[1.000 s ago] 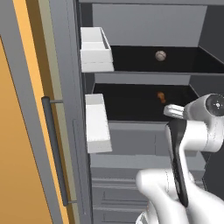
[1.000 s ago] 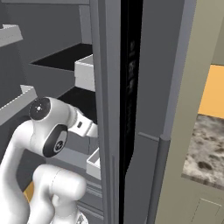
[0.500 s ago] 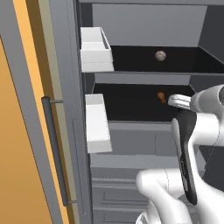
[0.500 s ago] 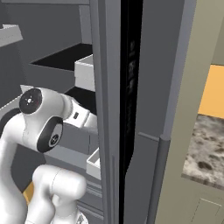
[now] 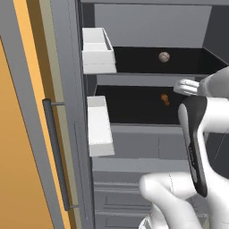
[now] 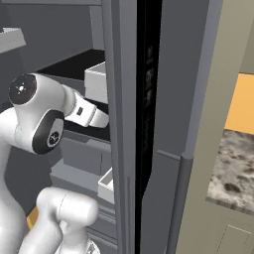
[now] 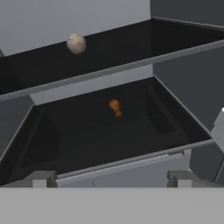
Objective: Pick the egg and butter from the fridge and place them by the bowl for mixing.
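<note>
Gripper (image 7: 111, 178) fully spread, empty, both fingertips (image 7: 40, 178) low in the hand view, aimed into the open fridge (image 5: 152, 94). Nothing between the fingertips; no contact with any item.

Two black shelves inside the fridge, one above the other. Lower shelf (image 7: 109, 140) directly ahead of the gripper, its front edge just beyond the fingertips. One small orange lumpy item (image 7: 115, 107) on that lower shelf, toward the back, well apart from the fingertips, roughly centred between them.

One egg (image 7: 76, 43) on the upper shelf (image 7: 87, 61), above and to the left of the gripper line in the hand view, farther off than the orange item. From the left base view, egg (image 5: 164, 57) near the middle of the upper shelf, orange item (image 5: 165, 99) below it on the lower shelf, white arm link just right of the orange item.

Two white door bins (image 5: 98, 50) on the open door at left, stacked one above the other. One long dark bar handle (image 5: 56, 154) on the door. Grey drawer fronts (image 5: 134, 145) below the shelves.

No legible writing, brand or label.
</note>
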